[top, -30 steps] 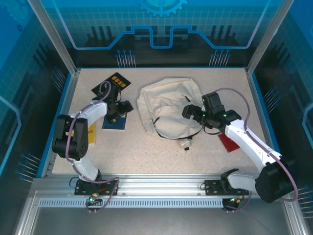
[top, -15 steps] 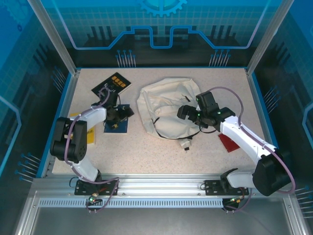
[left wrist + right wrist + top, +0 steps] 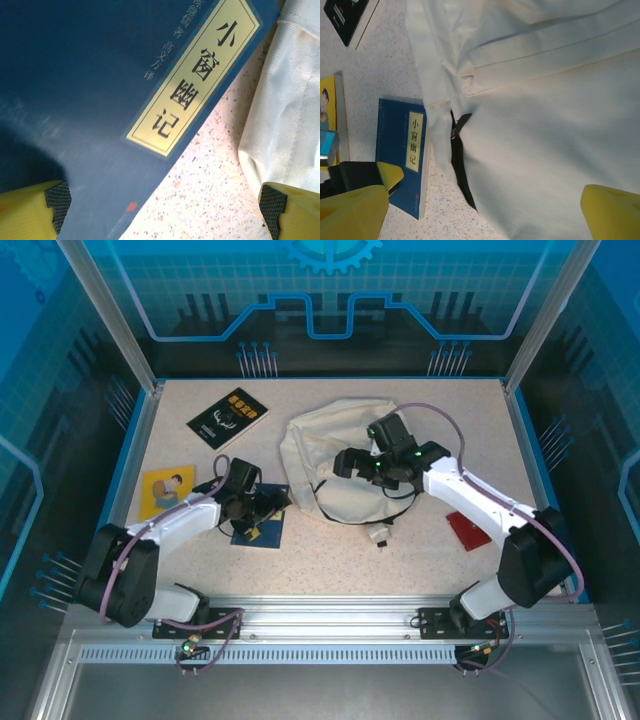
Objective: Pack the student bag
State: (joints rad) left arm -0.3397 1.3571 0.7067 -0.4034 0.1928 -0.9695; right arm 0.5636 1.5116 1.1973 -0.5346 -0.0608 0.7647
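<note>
Yellow book (image 3: 166, 490): lies flat at the left side of the counter (image 3: 330, 565), with a drawn figure on its cover.
Black book (image 3: 228, 418): lies flat at the far left, well apart from the yellow book, with pale print on its cover.
Left fingers (image 3: 56, 200): spread wide with nothing between them. In the left wrist view one dark pad is over the blue cover and the other is by the bag's hem. Whether either pad touches cannot be told.
Blue book (image 3: 262, 528): lies flat just left of the bag, under the left fingers. A pale yellow label with black characters runs along its cover.
Student bag (image 3: 335, 455): slumped at the middle of the counter, slightly toward the far side. Its cream fabric is creased, and its left edge is just beside the blue book.
Dark strap (image 3: 460, 167): thin, running down the bag's left side from a small buckle.
Right fingers (image 3: 355, 212): spread wide over the bag's left half, gripping nothing.
White tag (image 3: 379, 537): small, on the counter at the bag's near edge.
Red item (image 3: 467, 530): flat, right of the bag, beside the right forearm.
</note>
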